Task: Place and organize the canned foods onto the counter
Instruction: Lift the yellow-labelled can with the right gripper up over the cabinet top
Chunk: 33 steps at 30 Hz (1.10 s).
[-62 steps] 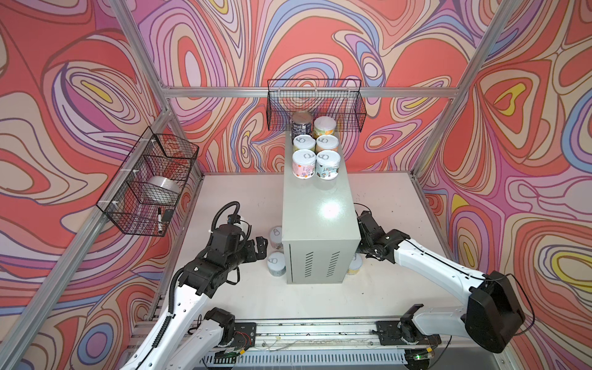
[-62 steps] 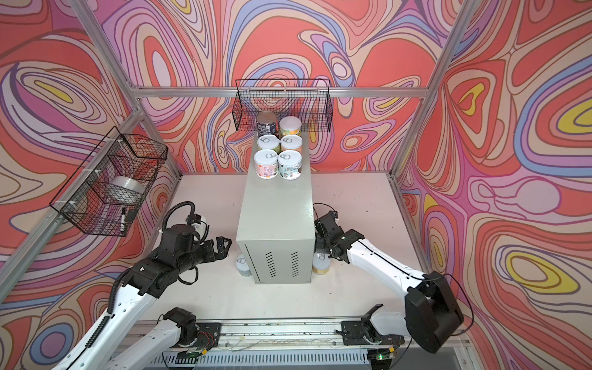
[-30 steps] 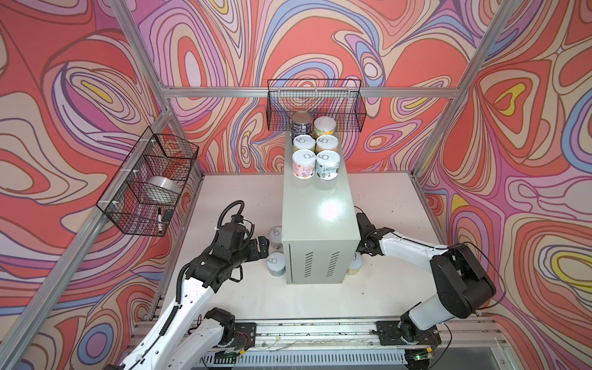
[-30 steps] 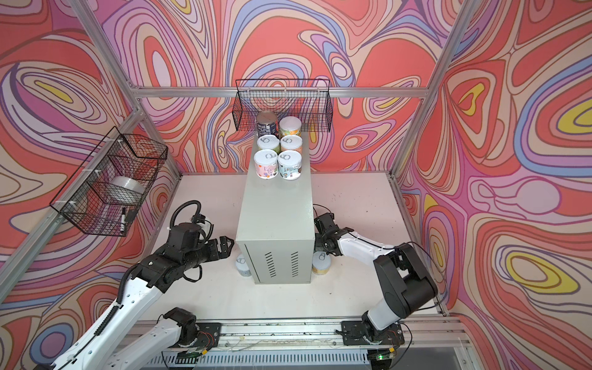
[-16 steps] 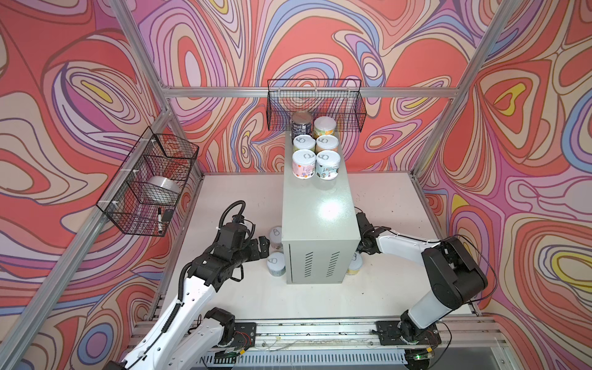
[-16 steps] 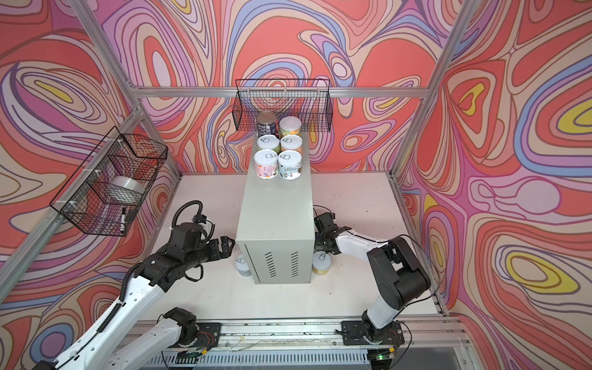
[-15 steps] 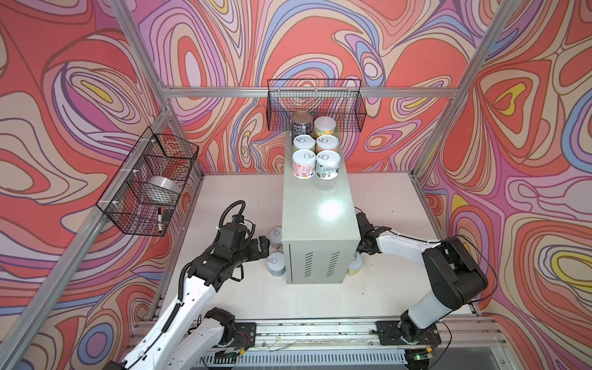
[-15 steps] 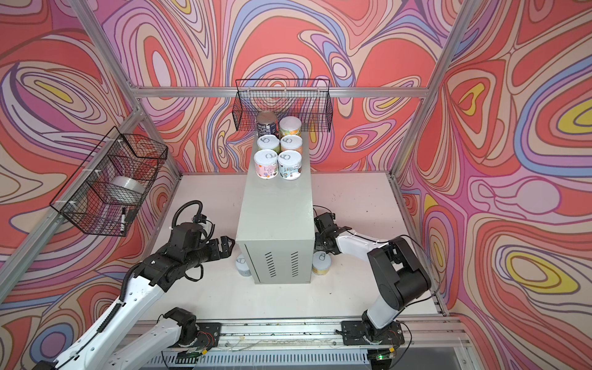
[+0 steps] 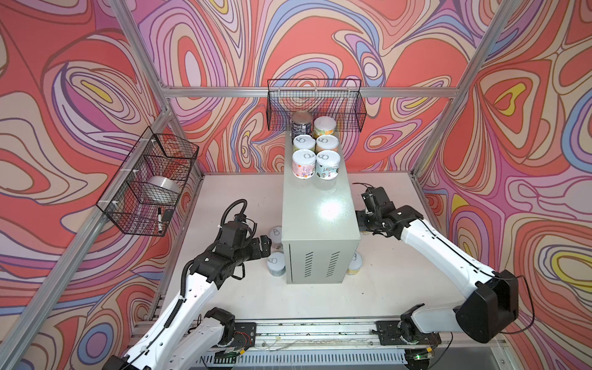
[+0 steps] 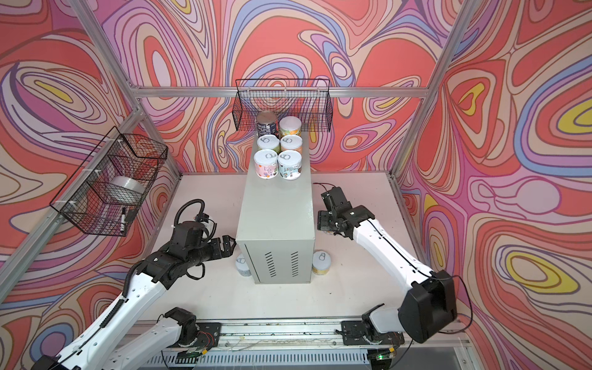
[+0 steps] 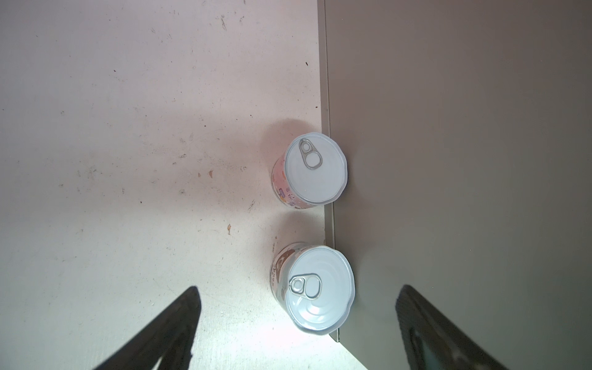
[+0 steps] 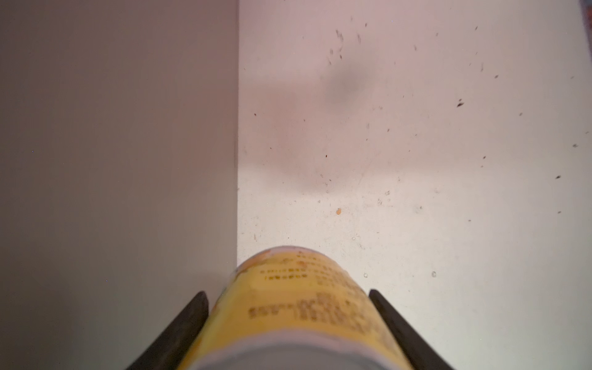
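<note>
Where the white tabletop (image 9: pixel 400 288) spreads between the swirl-patterned walls, the counter (image 9: pixel 320 211) stands in its middle, a tall grey cabinet with its vent slits facing the arms' base rail. Two black wire baskets hang on the walls: the back basket (image 9: pixel 315 105) just behind the counter's far end, and the side basket (image 9: pixel 144 189) on the left wall, holding a silver tape roll (image 9: pixel 161 192). The left gripper (image 9: pixel 264 246) hovers beside the counter's left wall, jaws spread wide with nothing between them. The left wrist view shows two canned foods below it, a pink-labelled can (image 11: pixel 315 173) and a second can (image 11: pixel 320 288), both upright on the tabletop tight beside the counter's foot. The right gripper (image 12: pixel 287 294) sits close by the counter's right wall, its fingers (image 12: pixel 189 323) pressed on either side of a yellow can (image 12: pixel 298 314) that it grasps. Six more cans (image 9: pixel 315 152) stand upright in two rows of three at the far end of the counter's top, with a dark navy can (image 9: pixel 301 123) at the rear left. One last can (image 10: pixel 321 262) stands on the tabletop at the counter's near right corner.
</note>
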Tool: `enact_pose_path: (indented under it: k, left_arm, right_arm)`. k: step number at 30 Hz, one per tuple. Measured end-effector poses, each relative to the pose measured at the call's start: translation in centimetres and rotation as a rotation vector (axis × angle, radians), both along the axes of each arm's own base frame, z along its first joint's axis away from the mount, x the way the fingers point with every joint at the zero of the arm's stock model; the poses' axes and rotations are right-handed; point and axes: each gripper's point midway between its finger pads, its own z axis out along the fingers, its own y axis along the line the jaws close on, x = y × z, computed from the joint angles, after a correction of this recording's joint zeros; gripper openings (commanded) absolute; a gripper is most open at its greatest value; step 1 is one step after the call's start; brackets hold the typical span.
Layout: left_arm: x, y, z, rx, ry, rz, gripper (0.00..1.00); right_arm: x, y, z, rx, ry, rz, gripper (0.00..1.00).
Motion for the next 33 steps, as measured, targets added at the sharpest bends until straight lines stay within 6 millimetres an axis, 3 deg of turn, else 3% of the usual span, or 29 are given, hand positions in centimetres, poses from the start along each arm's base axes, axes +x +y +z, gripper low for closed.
enact_pose_path:
  k: [5, 12, 17, 20, 24, 33]
  left_arm:
    - [0.4, -0.3, 1.0, -0.005, -0.017, -0.015, 0.96]
    - [1.1, -0.8, 2.5, -0.003, -0.035, -0.039, 0.96]
    - [1.3, -0.8, 4.6, 0.002, -0.056, -0.043, 0.95]
    - [1.5, -0.5, 6.6, 0.014, -0.085, -0.033, 0.95]
    - [1.7, -0.2, 8.4, 0.024, -0.120, -0.023, 0.95]
    - [1.4, 0.0, 8.0, 0.035, -0.102, -0.020, 0.95]
  right_arm:
    - [-1.5, -0.6, 5.7, -0.016, -0.016, 0.039, 0.00]
    - [-3.5, -1.4, 16.7, 0.029, -0.172, 0.078, 0.00]
    - [-4.7, -1.8, 22.2, 0.065, -0.281, 0.093, 0.00]
    - [-4.7, -1.3, 23.4, 0.080, -0.304, 0.113, 0.00]
    - [-3.8, 0.9, 22.5, 0.072, -0.274, 0.167, 0.00]
    - [-1.4, 8.7, 20.7, 0.046, -0.248, 0.323, 0.00]
